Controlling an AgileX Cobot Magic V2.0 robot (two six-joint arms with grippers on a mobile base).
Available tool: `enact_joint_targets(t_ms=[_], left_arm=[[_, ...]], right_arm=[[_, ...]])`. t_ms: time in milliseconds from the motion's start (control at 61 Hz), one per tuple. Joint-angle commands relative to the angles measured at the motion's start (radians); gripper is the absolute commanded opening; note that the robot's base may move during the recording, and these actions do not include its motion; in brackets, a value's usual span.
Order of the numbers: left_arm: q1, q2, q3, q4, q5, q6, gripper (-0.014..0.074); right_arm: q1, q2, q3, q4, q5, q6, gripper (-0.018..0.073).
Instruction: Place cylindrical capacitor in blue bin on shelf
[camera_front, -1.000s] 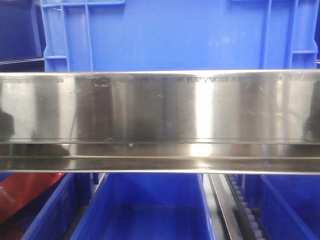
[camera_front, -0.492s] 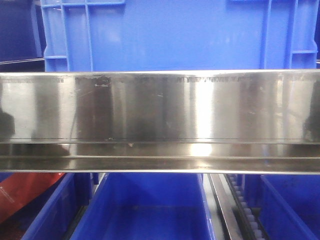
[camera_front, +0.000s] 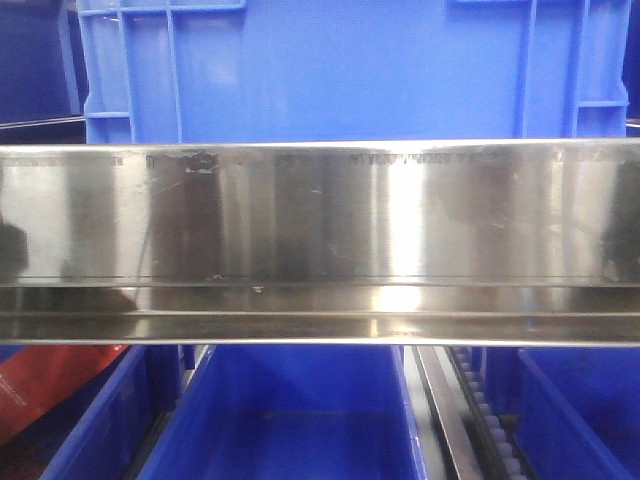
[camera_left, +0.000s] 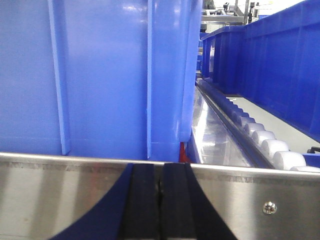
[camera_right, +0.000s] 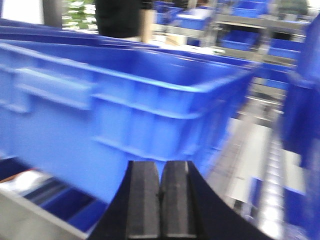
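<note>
Across your front view runs the shelf (camera_front: 320, 240), its broad shiny steel rail between an upper blue bin (camera_front: 350, 70) and lower bins. At the lower left edge shows an orange-red strip, likely a plastic bag or wrapping. Your left gripper (camera_left: 160, 200) has its pads pressed together, holding nothing, facing the rail. Your right gripper (camera_right: 160, 205) is likewise closed, empty, before a blurred bin.

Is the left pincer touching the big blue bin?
Apart. The left wrist view shows the pincer, fingers pressed together, down in front of the steel shelf rail, while the blue bin sits behind that rail.
</note>
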Motion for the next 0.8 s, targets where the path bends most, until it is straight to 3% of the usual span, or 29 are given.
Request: enact_joint_targets(t_ms=[0,131,262,426,705,787], left_arm=[[-0.001,-0.005,-0.001,0.0,-0.014,-0.003,-0.0111],[-0.001,-0.005,-0.001,0.0,-0.014,-0.003,-0.0111],[-0.001,-0.005,-0.001,0.0,-0.014,-0.003,-0.0111],[-0.001,-0.005,-0.001,0.0,-0.014,-0.003,-0.0111],[-0.001,-0.005,-0.001,0.0,-0.014,-0.003,-0.0111],[-0.001,-0.005,-0.001,0.0,-0.014,-0.003,-0.0111]], right_arm=[[-0.094,-0.024,0.024,0.007,0.002,-0.002,-0.0142],[-0.255,-0.105,0.109,0.019,-0.019,-0.002,-0.0142],[-0.336,-0.2,0.208,0.019,-0.04,-0.002,-0.0142],[-0.365,-0.26,0.337,0.019,-0.075,-0.002,-0.0142],[-0.368,-0.26,0.462,0.019,-0.249,0.0,-0.0142],[-0.368,-0.26,0.462,0.003,-0.21,0.014,-0.0142]])
